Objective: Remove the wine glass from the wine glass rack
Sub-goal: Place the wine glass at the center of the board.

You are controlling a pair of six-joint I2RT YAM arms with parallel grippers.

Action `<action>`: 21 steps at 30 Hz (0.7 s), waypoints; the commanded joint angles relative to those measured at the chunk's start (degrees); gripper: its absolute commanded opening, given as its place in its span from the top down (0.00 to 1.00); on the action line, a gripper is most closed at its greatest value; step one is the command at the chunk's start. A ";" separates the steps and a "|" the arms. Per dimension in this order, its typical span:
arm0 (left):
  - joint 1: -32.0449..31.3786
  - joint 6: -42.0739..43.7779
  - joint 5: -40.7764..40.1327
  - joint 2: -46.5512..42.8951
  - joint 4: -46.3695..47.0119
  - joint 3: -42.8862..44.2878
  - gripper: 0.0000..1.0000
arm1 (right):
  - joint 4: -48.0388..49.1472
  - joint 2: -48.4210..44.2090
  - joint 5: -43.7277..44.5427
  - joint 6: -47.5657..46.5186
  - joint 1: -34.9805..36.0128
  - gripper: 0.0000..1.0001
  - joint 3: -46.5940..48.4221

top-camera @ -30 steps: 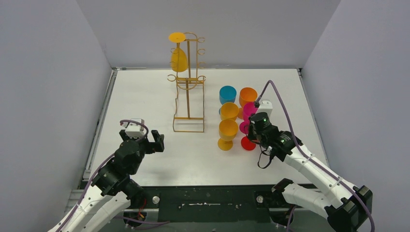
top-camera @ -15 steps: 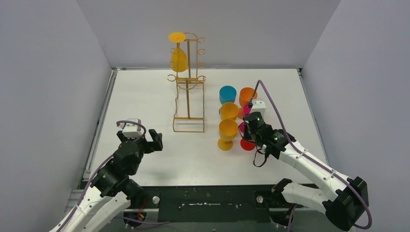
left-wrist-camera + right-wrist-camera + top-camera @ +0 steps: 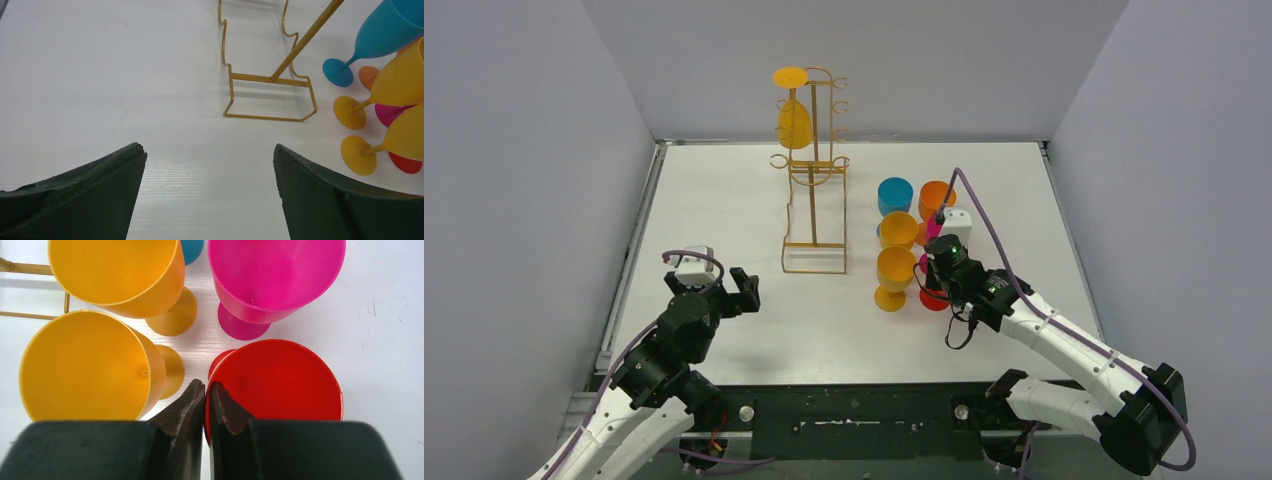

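A yellow wine glass (image 3: 794,122) hangs upside down near the top of the gold wire wine glass rack (image 3: 816,205) at the back of the table. The rack's rectangular base (image 3: 270,98) shows ahead in the left wrist view. My left gripper (image 3: 737,292) (image 3: 207,147) hovers open over bare table, well in front and left of the rack, holding nothing. My right gripper (image 3: 931,286) (image 3: 206,384) is shut on the rim of a red glass (image 3: 280,380), one finger outside and one inside the bowl, far right of the rack.
Several upright glasses cluster right of the rack: two yellow ones (image 3: 85,365) (image 3: 117,270), a pink one (image 3: 275,275), a blue one (image 3: 895,195) and an orange one (image 3: 937,198). White walls stand close on three sides.
My right gripper has shifted a little to the left and nearer, still at the red glass. The left arm has kept its height. The glass on the rack has not moved.
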 commanded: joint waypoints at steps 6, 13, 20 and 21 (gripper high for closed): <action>0.17 0.15 0.33 0.81 1.99 0.65 0.03 | -1.04 -0.65 2.25 1.13 1.58 0.90 1.71; 0.16 -0.05 0.92 0.85 1.80 0.63 0.03 | -2.05 -1.64 2.08 0.61 1.67 0.83 2.02; 0.12 -0.22 1.99 2.26 1.85 0.76 0.03 | -1.62 -3.50 1.44 1.34 1.66 0.77 2.59; 0.13 -0.22 2.14 2.42 1.78 0.78 0.03 | -1.46 -3.63 1.26 1.35 1.67 0.77 2.74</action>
